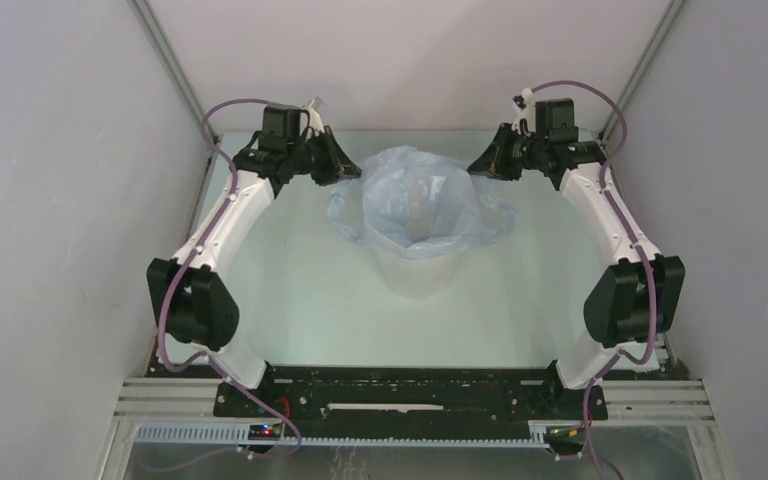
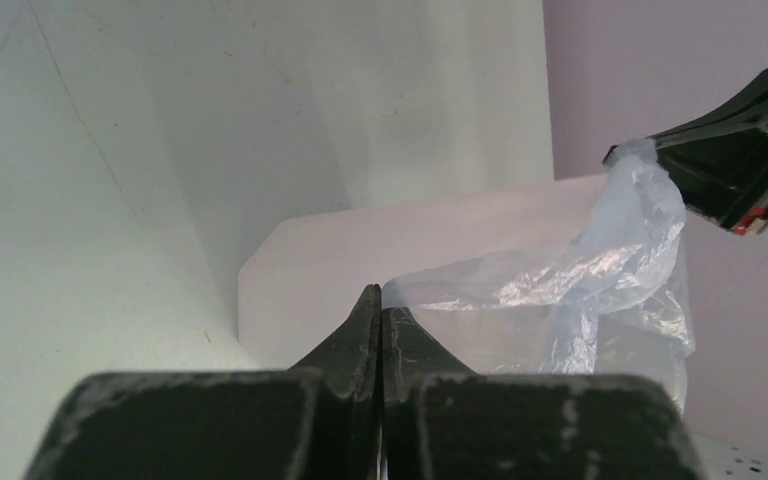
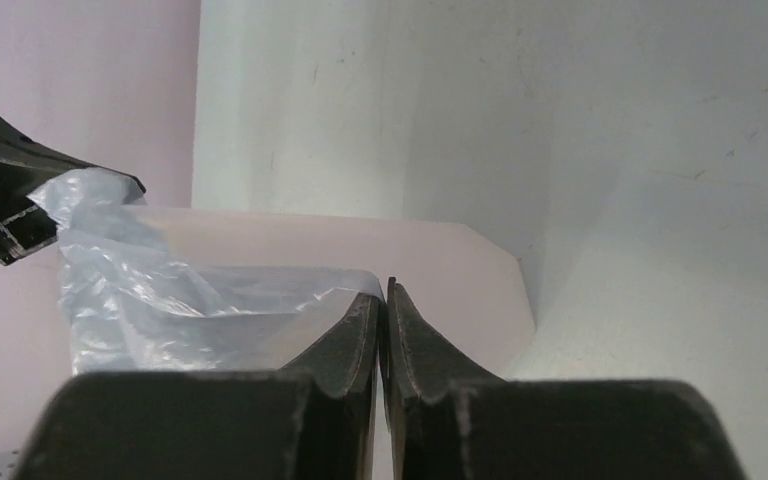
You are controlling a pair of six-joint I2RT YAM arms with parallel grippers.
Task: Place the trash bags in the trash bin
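trash bag (image 1: 415,195) inside the trash bin (image 1: 420,275), its edges over the rim

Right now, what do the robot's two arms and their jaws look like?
The left arm and right arm have white tapered links, black joint housings and a purple cable looping along each. The jaws are black, wedge-shaped, with scuffed edges.
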